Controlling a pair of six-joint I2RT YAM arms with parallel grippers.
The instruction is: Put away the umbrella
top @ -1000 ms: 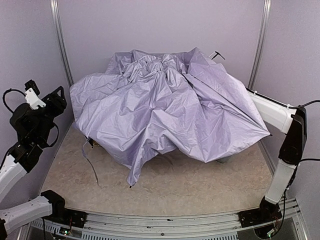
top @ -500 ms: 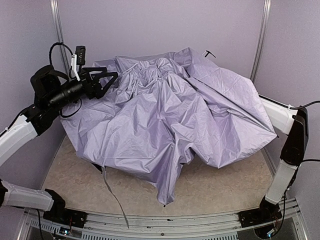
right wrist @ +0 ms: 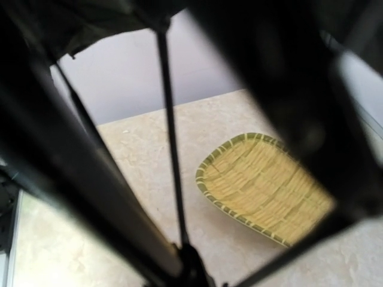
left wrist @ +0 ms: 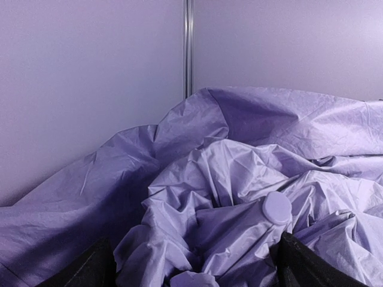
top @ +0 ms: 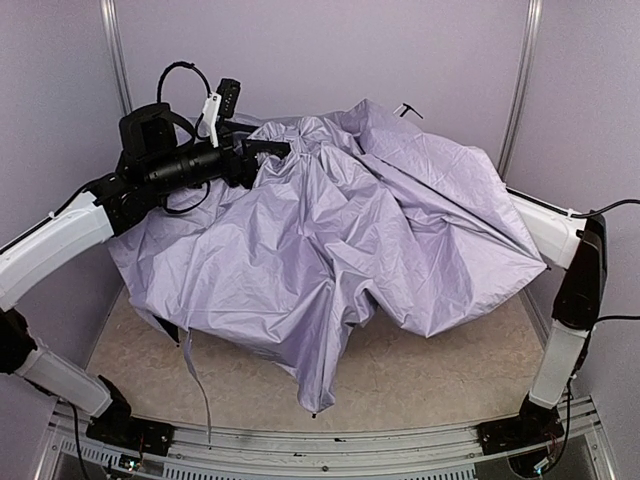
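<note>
The umbrella (top: pixel 340 240) is held up, open and crumpled, above most of the table, its pale lilac canopy facing up. My left gripper (top: pixel 272 150) is open at the canopy's bunched top. In the left wrist view its dark fingers (left wrist: pixel 90 269) stand wide on either side of gathered fabric (left wrist: pixel 227 233) and a round lilac cap (left wrist: pixel 277 208), apart from both. My right arm (top: pixel 545 225) reaches under the canopy, so its gripper is hidden from above. The right wrist view shows blurred black ribs (right wrist: pixel 170 137) of the underside, with the tabletop and a straw tray beyond; its jaws cannot be made out.
A woven straw tray (right wrist: pixel 269 185) sits on the beige tabletop under the canopy. A thin strap (top: pixel 195 380) hangs from the canopy's front left edge. A rib tip (top: pixel 405 108) pokes up at the back. Lilac walls close in on three sides.
My left arm swung from the left wall up to the canopy's top and its jaws opened wide. The canopy shifted left and forward, drooping toward the front edge.
</note>
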